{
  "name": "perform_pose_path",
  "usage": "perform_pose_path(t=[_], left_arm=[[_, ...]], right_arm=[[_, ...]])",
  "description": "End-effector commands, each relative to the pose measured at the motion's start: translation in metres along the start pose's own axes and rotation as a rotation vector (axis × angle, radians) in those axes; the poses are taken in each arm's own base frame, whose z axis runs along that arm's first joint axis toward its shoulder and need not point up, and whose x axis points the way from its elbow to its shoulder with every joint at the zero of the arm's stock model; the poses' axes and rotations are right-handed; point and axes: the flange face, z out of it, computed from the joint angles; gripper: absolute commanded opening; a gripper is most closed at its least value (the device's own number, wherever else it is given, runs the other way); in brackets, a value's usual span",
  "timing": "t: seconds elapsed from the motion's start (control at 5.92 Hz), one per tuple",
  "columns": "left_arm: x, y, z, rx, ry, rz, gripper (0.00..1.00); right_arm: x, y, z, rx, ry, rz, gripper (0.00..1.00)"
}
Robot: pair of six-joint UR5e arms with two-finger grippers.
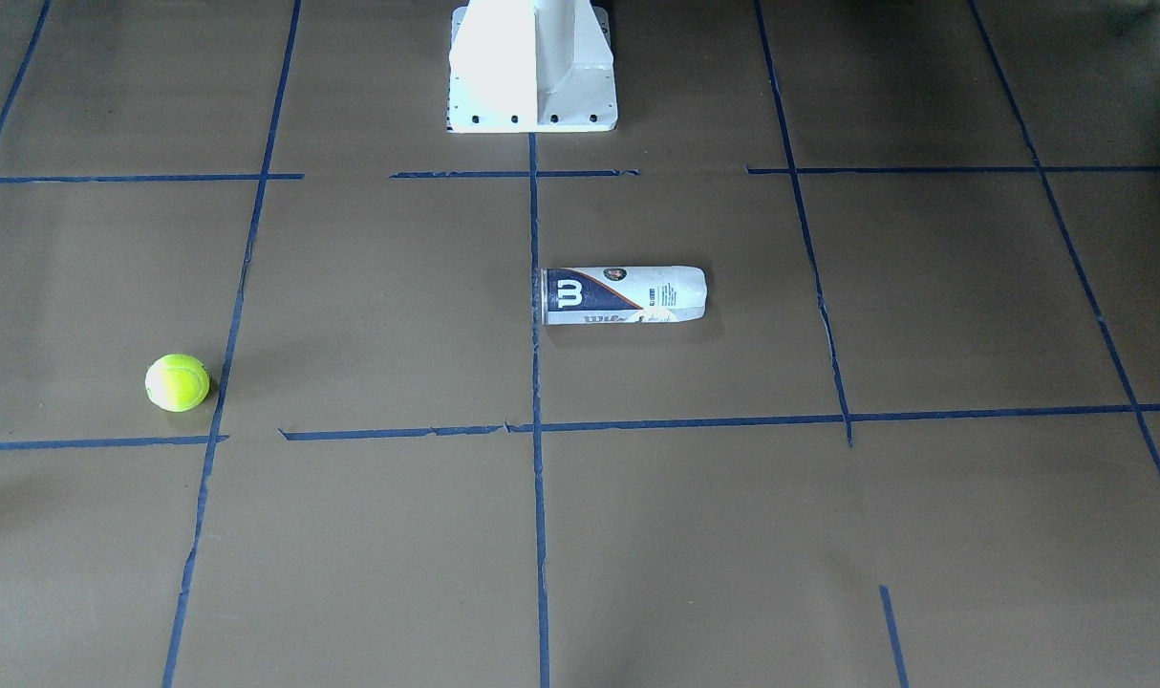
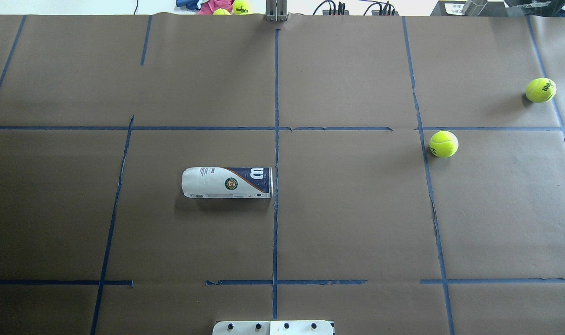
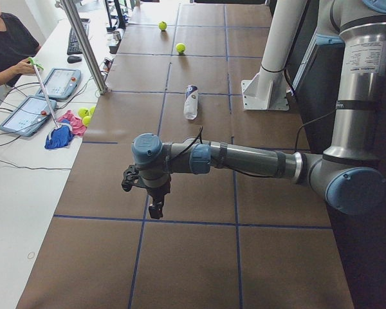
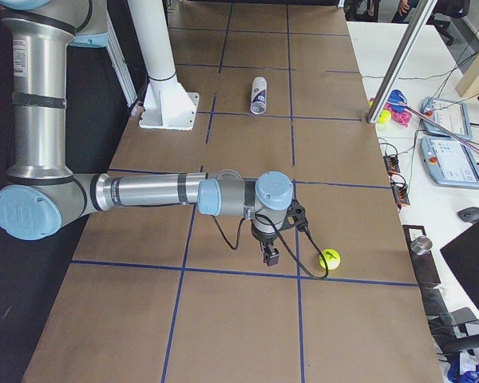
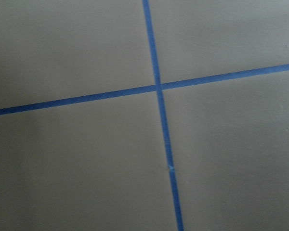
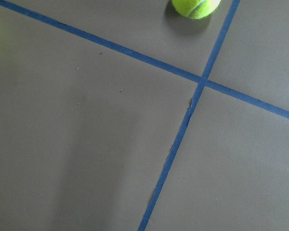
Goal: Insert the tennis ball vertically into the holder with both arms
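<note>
The holder [image 2: 226,182] lies on its side left of the table's centre line, also seen in the front view [image 1: 623,295]. One tennis ball [image 2: 443,144] rests on the right half [image 1: 177,382]. Another tennis ball [image 2: 540,90] sits further right. My left gripper [image 3: 156,209] hangs above bare paper at the table's left end, far from the holder [image 3: 191,102]. My right gripper [image 4: 269,257] hovers at the right end, beside a tennis ball [image 4: 330,258]. Both grippers show only in side views, and they are open. The right wrist view catches a ball [image 6: 196,6].
The white pedestal [image 1: 532,76] stands at the robot's edge. Blue tape lines [image 2: 275,153] grid the brown paper. Beyond the far edge are a metal post [image 3: 83,45], spare balls [image 2: 240,7], tablets [image 3: 27,114] and a seated person [image 3: 6,45].
</note>
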Motion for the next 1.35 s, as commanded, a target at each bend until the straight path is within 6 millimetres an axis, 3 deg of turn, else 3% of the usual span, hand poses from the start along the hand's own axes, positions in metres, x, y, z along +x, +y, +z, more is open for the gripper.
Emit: perform_pose_path(t=[0.0, 0.51, 0.85, 1.18], left_arm=[[0.0047, 0.0031, -0.0076, 0.017, -0.005, 0.01, 1.0], [0.0054, 0.0081, -0.0062, 0.021, -0.004, 0.015, 1.0], [0.005, 0.009, -0.0067, 0.022, -0.005, 0.014, 1.0], [0.0058, 0.0089, -0.0061, 0.022, 0.009, 0.009, 1.0]], right_arm=[[0.0, -0.0002, 0.0015, -0.004, 0.007, -0.004, 1.0], [-0.0009, -0.0007, 0.0026, -0.007, 0.005, -0.003, 1.0], [0.0002, -0.0002, 0.0041, -0.007, 0.002, 0.175, 1.0], [0.0012, 0.0024, 0.0049, -0.008, 0.001, 0.178, 1.0]])
